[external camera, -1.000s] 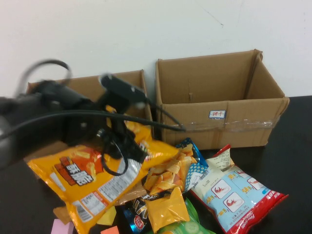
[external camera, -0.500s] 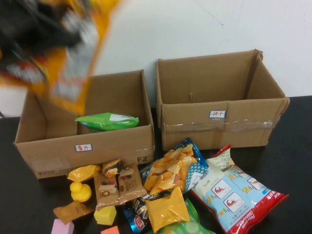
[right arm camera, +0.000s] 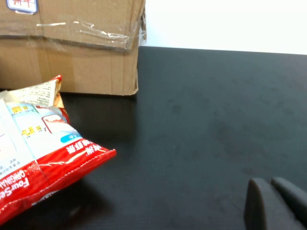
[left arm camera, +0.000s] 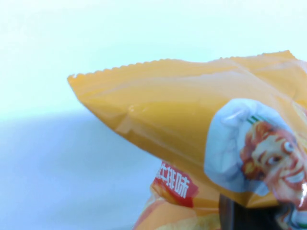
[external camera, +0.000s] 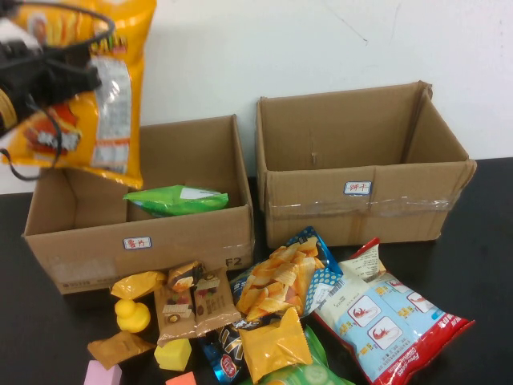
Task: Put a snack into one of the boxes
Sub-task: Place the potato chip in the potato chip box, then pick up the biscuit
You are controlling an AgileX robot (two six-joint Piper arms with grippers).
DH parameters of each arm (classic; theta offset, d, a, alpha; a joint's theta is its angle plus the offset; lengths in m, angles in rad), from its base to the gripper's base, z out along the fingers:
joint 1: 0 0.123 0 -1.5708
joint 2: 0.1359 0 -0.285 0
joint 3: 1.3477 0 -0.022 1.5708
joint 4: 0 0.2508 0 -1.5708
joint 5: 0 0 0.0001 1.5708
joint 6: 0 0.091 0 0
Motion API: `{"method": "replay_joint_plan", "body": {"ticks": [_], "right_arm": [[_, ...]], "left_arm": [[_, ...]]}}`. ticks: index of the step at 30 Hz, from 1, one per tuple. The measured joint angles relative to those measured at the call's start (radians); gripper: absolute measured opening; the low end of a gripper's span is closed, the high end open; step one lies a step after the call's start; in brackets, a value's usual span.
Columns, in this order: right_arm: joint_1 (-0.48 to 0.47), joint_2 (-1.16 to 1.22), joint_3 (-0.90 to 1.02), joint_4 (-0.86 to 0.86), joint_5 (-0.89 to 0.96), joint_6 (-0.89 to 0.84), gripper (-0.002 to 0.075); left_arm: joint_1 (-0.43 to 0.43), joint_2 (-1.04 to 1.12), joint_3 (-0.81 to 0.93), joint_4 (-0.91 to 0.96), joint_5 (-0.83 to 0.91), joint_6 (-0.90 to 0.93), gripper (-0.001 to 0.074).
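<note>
My left gripper (external camera: 40,76) is shut on a large orange chip bag (external camera: 100,96) and holds it high above the back left corner of the left cardboard box (external camera: 184,245). The bag fills the lower right of the left wrist view (left arm camera: 192,129). The left box holds a green snack bag (external camera: 176,199). The right cardboard box (external camera: 361,200) stands open. My right gripper (right arm camera: 271,201) is shut and empty, well above the black table to the right of the red and white snack bag (right arm camera: 33,143). It does not show in the high view.
Several snack packs lie in front of the boxes: an orange-and-blue chip bag (external camera: 280,277), a red and white bag (external camera: 385,317), small yellow and brown packs (external camera: 192,301), a yellow duck (external camera: 132,314). Bare black table (right arm camera: 216,120) lies right of the right box (right arm camera: 72,48).
My left gripper has lifted the orange chip bag from the table in front of the left box up to high above it. The bag now hangs steadier at the upper left.
</note>
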Motion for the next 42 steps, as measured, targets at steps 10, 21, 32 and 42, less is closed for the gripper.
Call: {"method": "replay_joint_plan", "body": {"ticks": [10,21,32,42], "right_arm": [[0.0,0.0,0.0,0.0,0.0,0.0,-0.0001],[0.0,0.0,0.0,0.0,0.0,0.0,-0.0001],[0.0,0.0,0.0,0.0,0.0,0.0,-0.0001],[0.0,0.0,0.0,0.0,0.0,0.0,-0.0001]], "left_arm": [[0.012,0.243,0.002,-0.179,-0.269,0.364,0.0174],[0.012,0.331,0.002,-0.211,-0.241,0.342,0.0604],[-0.003,-0.046,0.017,0.109,-0.051,0.008,0.0482],[-0.082,-0.491,0.352,0.128,-0.031,-0.022,0.0015]]}}
